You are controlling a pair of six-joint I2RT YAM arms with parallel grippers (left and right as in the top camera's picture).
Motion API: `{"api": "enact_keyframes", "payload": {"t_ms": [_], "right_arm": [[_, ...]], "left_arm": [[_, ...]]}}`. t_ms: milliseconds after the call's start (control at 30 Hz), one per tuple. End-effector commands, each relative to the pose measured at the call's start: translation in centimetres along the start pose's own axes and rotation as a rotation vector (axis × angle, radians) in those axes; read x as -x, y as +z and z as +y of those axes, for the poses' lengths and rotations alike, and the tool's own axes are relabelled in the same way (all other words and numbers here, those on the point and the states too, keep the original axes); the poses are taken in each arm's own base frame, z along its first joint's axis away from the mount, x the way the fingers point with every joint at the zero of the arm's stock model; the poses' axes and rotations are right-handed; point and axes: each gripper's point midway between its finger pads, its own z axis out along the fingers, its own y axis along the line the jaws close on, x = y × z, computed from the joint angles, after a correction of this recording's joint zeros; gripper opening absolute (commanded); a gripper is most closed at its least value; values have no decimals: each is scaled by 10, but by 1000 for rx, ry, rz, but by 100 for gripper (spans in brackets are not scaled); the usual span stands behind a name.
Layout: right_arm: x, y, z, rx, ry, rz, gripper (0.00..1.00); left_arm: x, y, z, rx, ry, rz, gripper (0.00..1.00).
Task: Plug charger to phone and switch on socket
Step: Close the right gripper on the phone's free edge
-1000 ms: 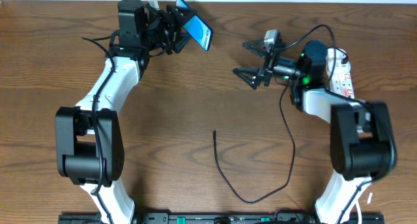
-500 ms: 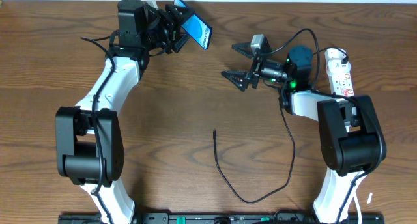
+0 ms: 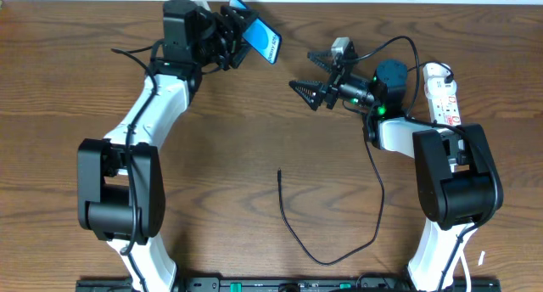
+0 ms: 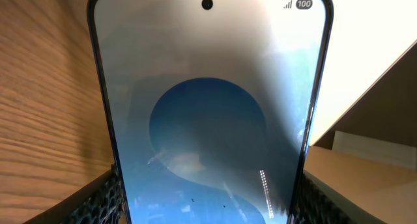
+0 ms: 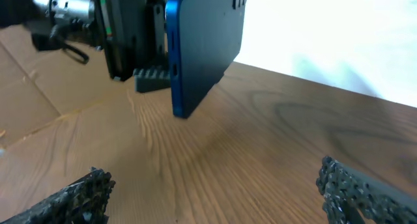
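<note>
One thing changed: your empty, wide-open right gripper [image 3: 302,70] swung left from the socket [image 3: 443,92] toward the phone [image 3: 256,41], which your left gripper [image 3: 231,36] holds tight in the air at the far side, but the charger [image 3: 293,233] lies near you, untouched, so the phone isn't plugged in.

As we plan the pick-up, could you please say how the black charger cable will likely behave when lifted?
Probably floppy: the charger lies in a loose curve on the table, so it should droop either side of the grip. Being thin, it is likely light. Its free plug tip may swing.
</note>
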Motion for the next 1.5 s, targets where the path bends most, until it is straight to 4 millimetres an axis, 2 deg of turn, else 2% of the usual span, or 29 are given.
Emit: {"api": "enact_keyframes", "payload": {"t_ms": [0,433,700,1467], "right_arm": [[7,2,-3,-19,31,-19,99],[8,2,-3,-18,27,-21,99],[17,2,1,-7,-19,-54,99],[17,2,1,-6,-21,-54,98]], "left_arm": [[-8,-6,-30,-49,60,-18,7],[-20,0,-31,-45,67,-3,7],[-23,6,-30,-29,74,-43,7],[-55,21,-33,-26,96,5,7]]}}
